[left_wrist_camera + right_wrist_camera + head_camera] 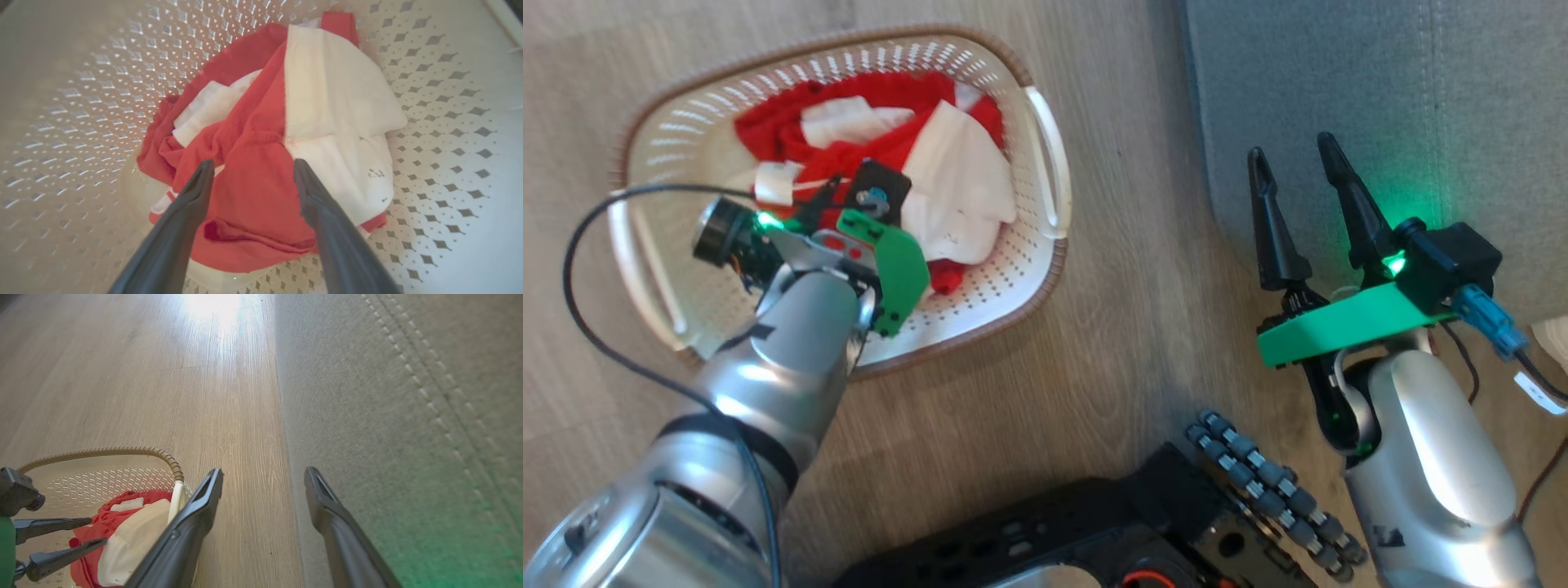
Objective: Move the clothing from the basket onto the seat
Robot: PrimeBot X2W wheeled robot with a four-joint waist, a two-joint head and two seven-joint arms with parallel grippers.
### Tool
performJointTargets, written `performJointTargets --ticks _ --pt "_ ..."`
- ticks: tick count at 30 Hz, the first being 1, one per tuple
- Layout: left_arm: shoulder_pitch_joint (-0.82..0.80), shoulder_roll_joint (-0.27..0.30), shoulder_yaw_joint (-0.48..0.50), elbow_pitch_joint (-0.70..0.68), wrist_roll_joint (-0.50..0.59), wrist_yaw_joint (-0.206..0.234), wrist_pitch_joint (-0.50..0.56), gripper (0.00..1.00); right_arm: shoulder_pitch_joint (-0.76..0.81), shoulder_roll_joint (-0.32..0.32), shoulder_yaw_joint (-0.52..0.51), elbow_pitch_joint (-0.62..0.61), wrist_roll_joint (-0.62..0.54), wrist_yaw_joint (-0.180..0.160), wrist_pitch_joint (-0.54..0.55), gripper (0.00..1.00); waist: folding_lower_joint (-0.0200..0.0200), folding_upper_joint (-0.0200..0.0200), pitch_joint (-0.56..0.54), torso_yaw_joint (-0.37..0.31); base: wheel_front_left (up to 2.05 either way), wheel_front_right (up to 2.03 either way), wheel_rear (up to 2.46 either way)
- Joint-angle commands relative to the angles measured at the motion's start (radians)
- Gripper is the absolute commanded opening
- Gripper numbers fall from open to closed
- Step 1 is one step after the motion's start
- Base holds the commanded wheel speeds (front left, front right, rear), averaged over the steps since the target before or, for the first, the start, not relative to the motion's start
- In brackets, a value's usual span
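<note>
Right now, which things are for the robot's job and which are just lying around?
For the job:
clothing
basket
seat
left gripper, open over the clothing

Just lying around:
wooden floor
black cable looping by the basket
roller wheel on the robot's base

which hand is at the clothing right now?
The left hand, fingers open over the red clothing in the basket; the right hand hangs by the seat.

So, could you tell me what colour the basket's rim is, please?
Brown, with a woven look; the rim of the cream basket shows best in the head view.
</note>
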Motion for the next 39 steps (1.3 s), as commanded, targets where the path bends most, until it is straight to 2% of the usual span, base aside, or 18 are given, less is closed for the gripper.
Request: performJointTargets --ticks 1,15,16,17,18,30,39 --pt "-0.013 0.008 0.007 0.001 -0.007 -0.007 0.004 1.00 0.025 0.000 0.018 -0.008 0.007 0.001 -0.002 1.00 0.0000 0.0000 0.030 -0.020 0.00 0.00 0.00" --pt "-0.068 0.008 -0.043 0.029 -0.014 -0.035 0.087 1.00 0.045 0.011 0.028 -0.045 0.003 0.001 -0.002 1.00 0.0000 0.0000 0.074 -0.017 0.00 0.00 0.00" --pt "-0.068 0.008 -0.046 0.029 -0.016 -0.040 0.091 0.95 0.045 0.012 0.028 -0.046 0.003 0.001 -0.002 1.00 0.0000 0.0000 0.076 -0.017 0.00 0.00 0.00" --pt "-0.070 0.008 -0.049 0.030 -0.019 -0.043 0.093 0.11 0.045 0.012 0.028 -0.046 0.003 0.001 -0.002 1.00 0.0000 0.0000 0.076 -0.017 0.00 0.00 0.00" --pt "-0.070 0.008 -0.051 0.030 -0.021 -0.044 0.093 0.00 0.045 0.012 0.028 -0.046 0.002 0.001 -0.002 1.00 0.0000 0.0000 0.077 -0.016 0.00 0.00 0.00" --pt "-0.046 0.008 -0.069 0.031 -0.067 -0.061 0.079 0.00 0.011 0.013 0.042 -0.029 0.005 0.001 -0.002 1.00 0.0000 0.0000 0.042 -0.015 0.00 0.00 0.00" --pt "0.049 0.008 -0.062 -0.006 -0.145 -0.065 0.005 0.00 0.005 -0.017 0.040 0.001 -0.007 0.001 -0.002 1.00 0.0000 0.0000 -0.113 0.049 0.00 0.00 0.00"
